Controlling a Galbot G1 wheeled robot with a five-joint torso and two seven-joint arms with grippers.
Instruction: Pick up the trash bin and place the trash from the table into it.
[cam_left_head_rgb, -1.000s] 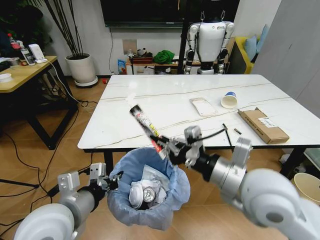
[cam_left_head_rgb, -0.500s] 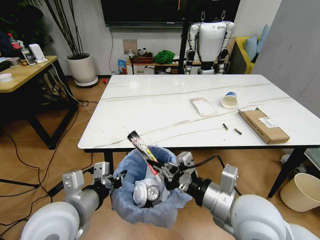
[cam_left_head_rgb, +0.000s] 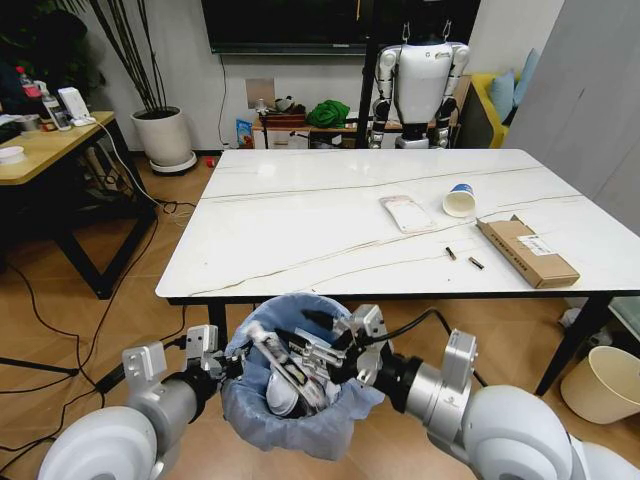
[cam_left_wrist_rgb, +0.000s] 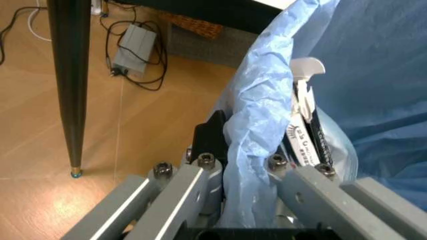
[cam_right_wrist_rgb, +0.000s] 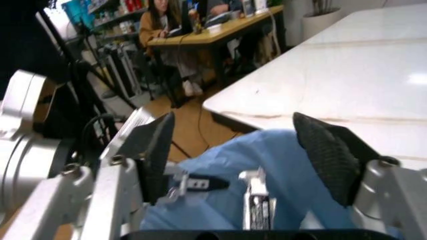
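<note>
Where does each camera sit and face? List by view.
Head: on the head, facing forward and down at the table; both arms show, left hand gripping the trash bin rim, right hand open over it.
Left wrist: on the left arm, facing along its fingers clamped on the bin's blue liner.
Right wrist: on the right arm, facing past its open fingers, over the bin toward the table.
Shared: the bin.

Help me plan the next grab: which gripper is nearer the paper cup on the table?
Right. The right gripper, open, sits over the trash bin below the table's near edge; the left gripper clamps the bin's rim, farther from the paper cup.
</note>
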